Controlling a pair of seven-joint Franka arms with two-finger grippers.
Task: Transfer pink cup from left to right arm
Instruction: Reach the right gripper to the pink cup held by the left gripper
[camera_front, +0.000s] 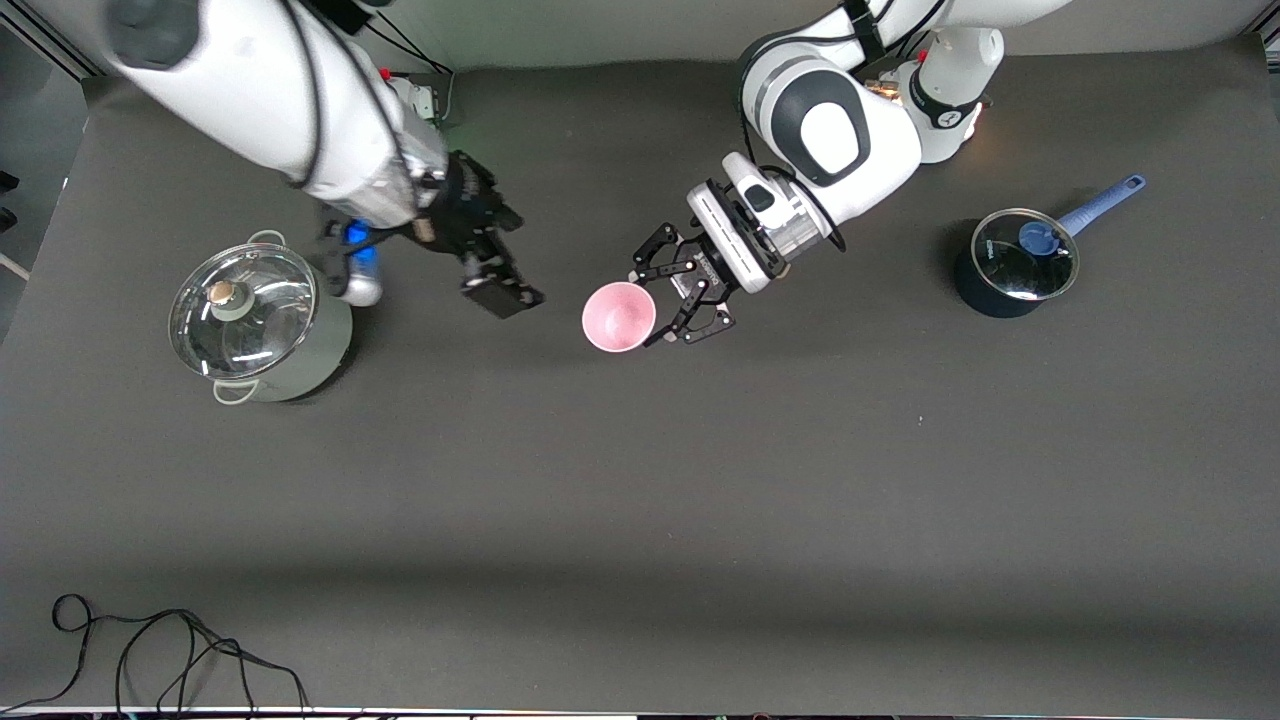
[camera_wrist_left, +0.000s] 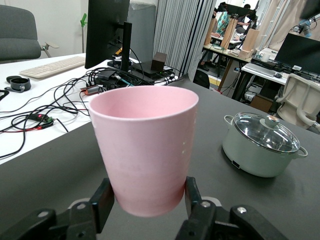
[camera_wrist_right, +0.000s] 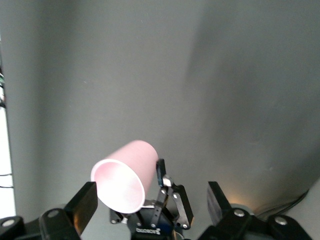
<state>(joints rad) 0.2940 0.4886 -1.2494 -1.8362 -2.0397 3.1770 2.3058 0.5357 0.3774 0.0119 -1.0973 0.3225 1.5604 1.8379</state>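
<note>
The small pale pink plastic cup (camera_front: 619, 316) sits just left of centre in the upper half of the front view, mouth facing the camera, clamped low on its body by the left gripper (camera_front: 668, 301), which hangs over the bare middle of the dark grey table (camera_front: 640, 480). You can't really see the grip from up there, but the left wrist view nails it: the cup (camera_wrist_left: 145, 150) fills the frame's centre, upright, with a black finger (camera_wrist_left: 102, 204) pressed on each side near its base, jaws closed only as far as the cup lets them. That view also catches the pale green pot with the glass lid (camera_wrist_left: 262, 144) at mid right, plus desks and cables at upper left that the front view never shows. The right gripper (camera_front: 492, 270) hovers over the table between the pot (camera_front: 257, 324) and the cup, touching nothing; in the front view its jaw gap is hard to read, but the right wrist view shows its two fingers (camera_wrist_right: 83, 207) spread wide along the bottom edge, empty, with the cup (camera_wrist_right: 124, 176) and the left gripper (camera_wrist_right: 150, 207) between them, farther off. Only the front view shows the dark blue saucepan with the blue handle (camera_front: 1015, 262) at upper right.
</note>
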